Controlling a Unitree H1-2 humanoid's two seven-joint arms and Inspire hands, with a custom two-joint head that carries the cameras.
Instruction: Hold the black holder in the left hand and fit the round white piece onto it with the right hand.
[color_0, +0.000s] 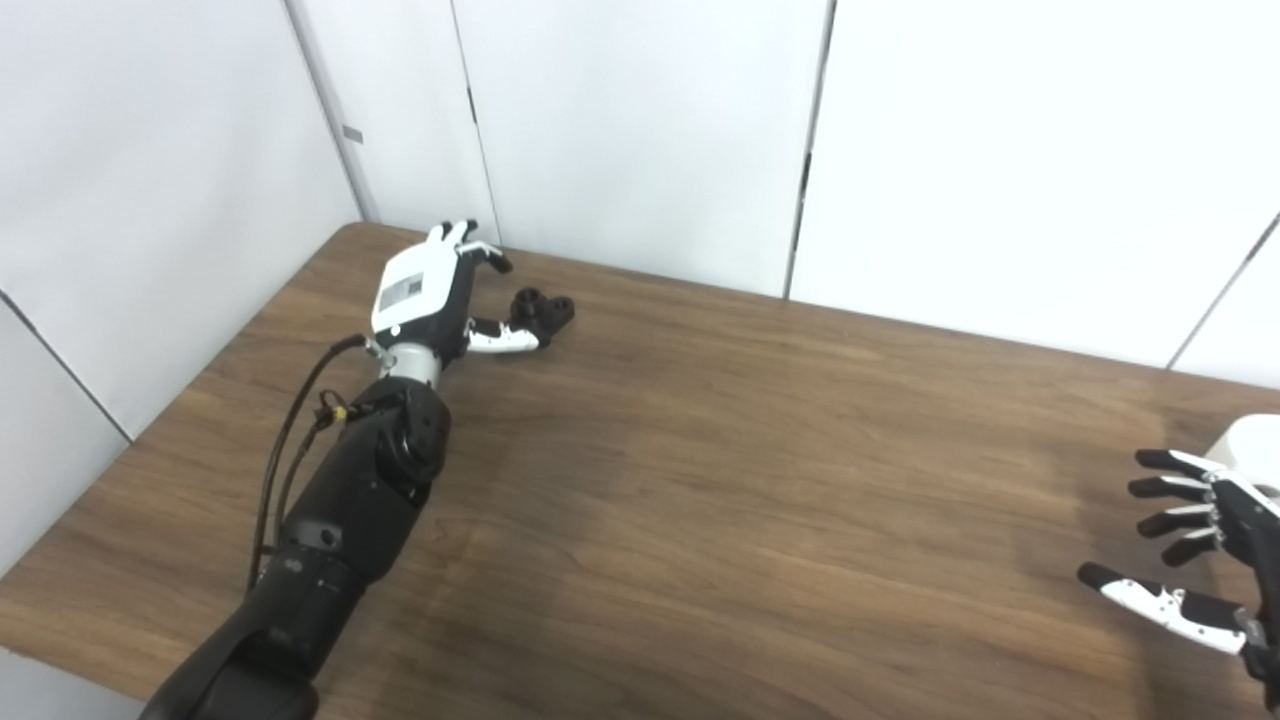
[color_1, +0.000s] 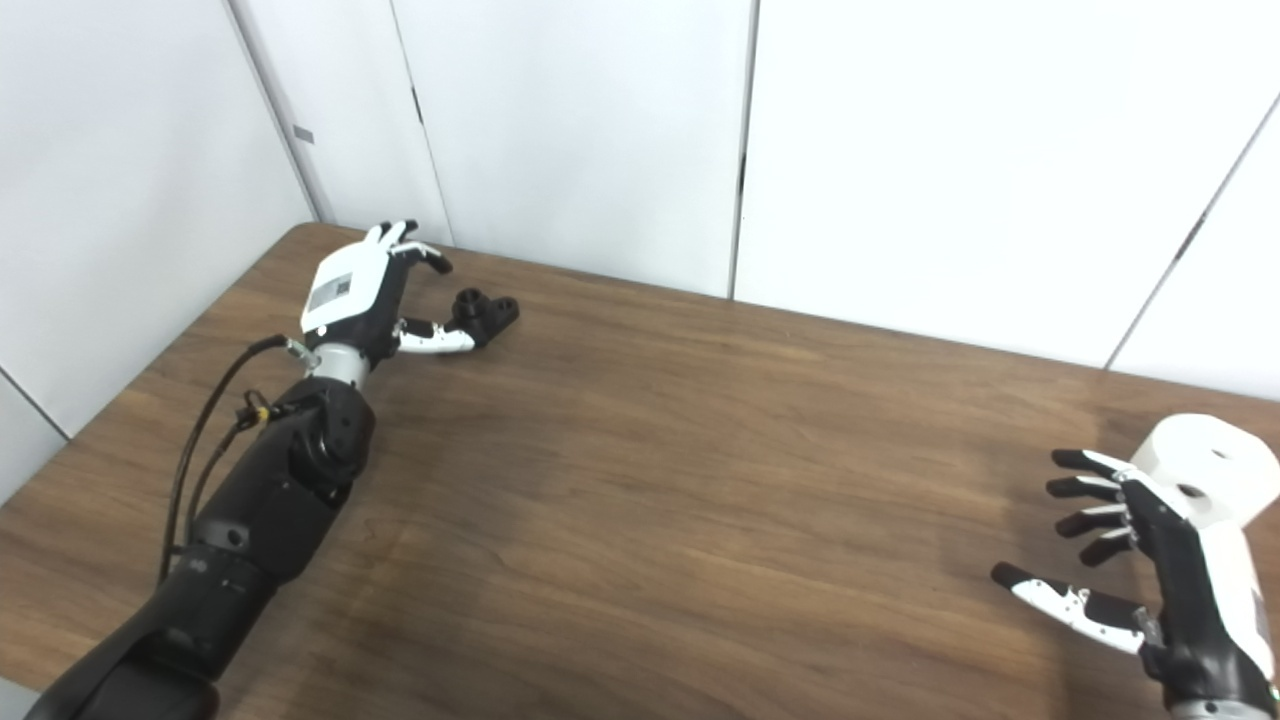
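The black holder lies on the wooden table near its far left corner. My left hand is stretched out beside it, open, with the thumb tip touching or nearly touching the holder and the fingers spread above the table. The round white piece, a short cylinder with holes in its top, stands at the table's right side. My right hand hovers open just in front of it, fingers apart and pointing left, holding nothing.
White wall panels close off the table's far and left sides. The brown table top stretches wide between the two hands. A black cable loops along my left forearm.
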